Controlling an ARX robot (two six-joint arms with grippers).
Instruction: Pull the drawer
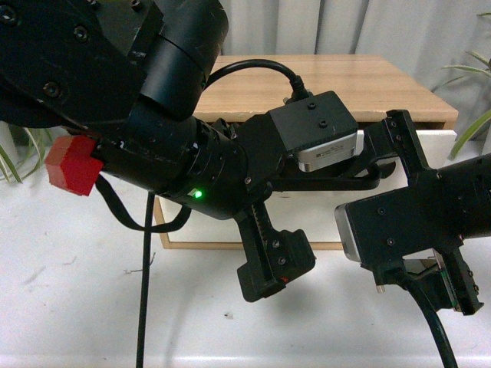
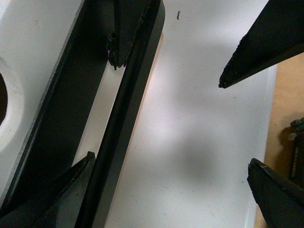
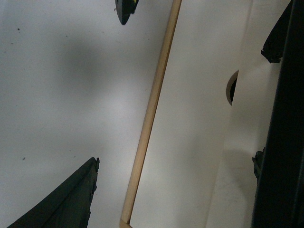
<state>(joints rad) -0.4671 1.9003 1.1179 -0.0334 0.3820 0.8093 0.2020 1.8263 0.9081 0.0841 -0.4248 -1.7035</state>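
The drawer (image 2: 190,142) fills the left wrist view: a white front with a long black bar handle (image 2: 124,102) and a semicircular notch (image 2: 2,102) past it. My left gripper (image 2: 171,159) is open right against this front. The handle runs just inside one fingertip (image 2: 80,168), untouched. The other finger (image 2: 275,190) is far across the panel. In the front view the left gripper (image 1: 391,165) reaches to the drawer (image 1: 453,146), which the arms mostly hide. My right gripper (image 1: 449,287) hangs open lower right, holding nothing; the right gripper (image 3: 175,164) faces the cabinet's lower part.
The cabinet has a light wood top (image 1: 360,84) and a wood bottom strip (image 3: 149,114). Above that strip is a white front with a long black handle (image 3: 190,118) and a notch (image 3: 232,88). The cabinet stands on a white table (image 1: 77,307). A black cable (image 1: 144,291) hangs from the left arm.
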